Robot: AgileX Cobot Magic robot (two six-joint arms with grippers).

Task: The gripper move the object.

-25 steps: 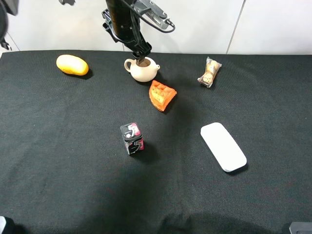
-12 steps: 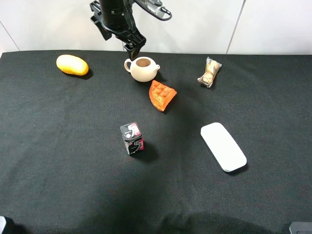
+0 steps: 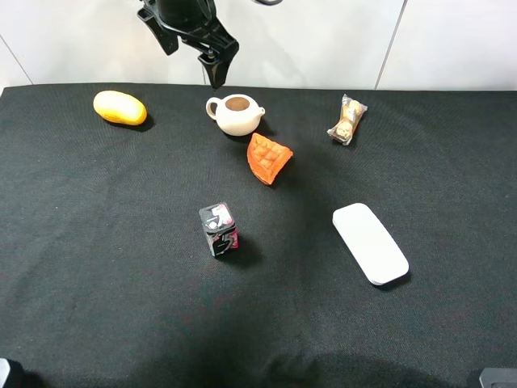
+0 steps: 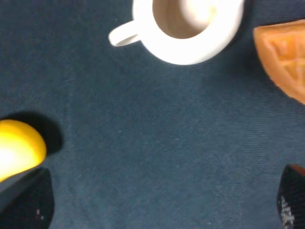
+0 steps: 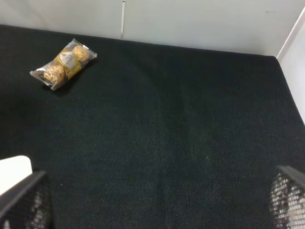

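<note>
Jaws of the left gripper [image 3: 215, 71] stand wide apart and hold nothing; in the left wrist view its two dark fingertips [image 4: 26, 202] sit at opposite edges with only bare cloth between them. This gripper hangs above the far edge of the black table [image 3: 97, 259]. The teapot [image 3: 236, 115] rests on the table just in front of the jaws and lower down, slightly toward the robot's right, not touching them. The right gripper [image 5: 155, 200] is also open and empty and is well apart from the teapot, so the left arm is plainly the nearer one.

The teapot is small, round and cream-white, with no lid and a brown inside. It stands upright. A small looped handle [image 4: 123, 37] sticks out on the side facing the yellow fruit [image 3: 119, 107], so its long axis runs across the table, side to side. The spout is a short stub opposite the handle. An orange wedge [image 3: 268, 158] lies just beside the teapot on its near side, apart from it. A grasp would likely need the jaws to drop down and forward over the open rim.
</note>
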